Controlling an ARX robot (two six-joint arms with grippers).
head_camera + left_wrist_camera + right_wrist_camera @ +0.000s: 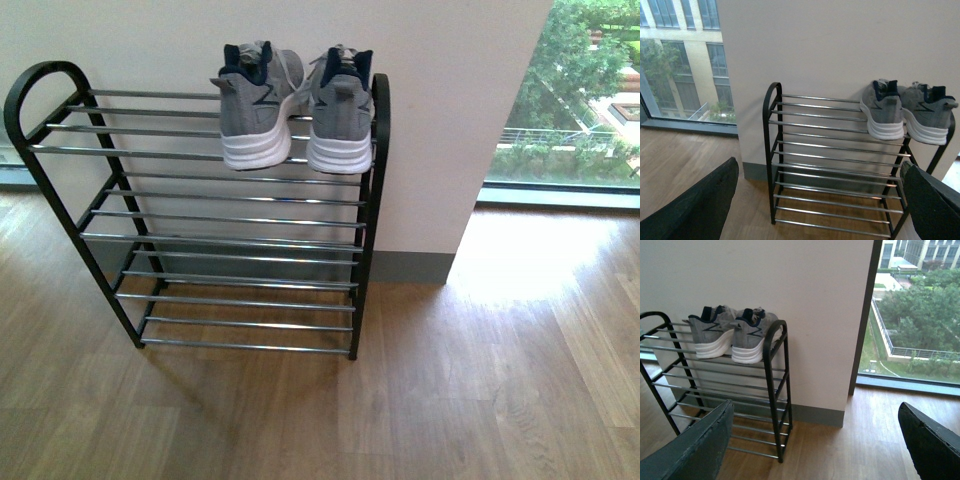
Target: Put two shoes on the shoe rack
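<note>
Rack (363, 260): black frame with four tiers of chrome rods. It stands on the wood floor (480, 400), back against the pale wall (440, 100).
Sneakers: a grey pair with white soles on the rack's top tier, at its right end.
Left sneaker (255, 110): upright on the rods, heel toward the robot, toe toward the wall.
Right sneaker (340, 120): set the same way, just beside the rack's right post. It sits close to its mate; I cannot tell whether they touch.
Window (570, 100): right of the rack, past the wall's edge, with trees outside.
Left gripper (819, 170): well apart from the rack and facing it. Its dark fingers (700, 205) are spread wide with nothing between them.
Right gripper (815, 407): also well apart from the rack, aimed past its right post. Its fingers (695, 450) are spread wide and hold nothing.
Front view: neither arm shows.
</note>
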